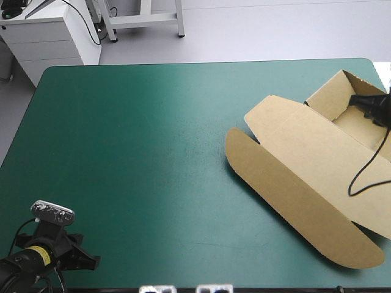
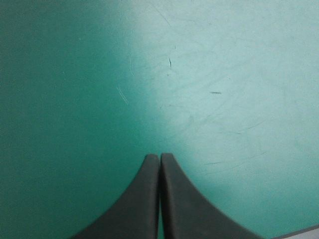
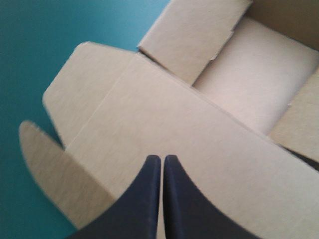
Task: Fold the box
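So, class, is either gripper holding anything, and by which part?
Nothing is held. The left gripper is shut over the teal-green cover; the right gripper is shut above the box, pinching no board.

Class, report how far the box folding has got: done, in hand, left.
Done: the box has its far-end walls raised as a tray. In hand: the right gripper, shut, hovers above the box, holding nothing visible; the left gripper sits shut over bare teal-green cover. Left: the lid and its long flap are still open.

Matt brown board box (image 1: pixel 305 159), faintly scratched smooth teal-green cover (image 1: pixel 134 152)
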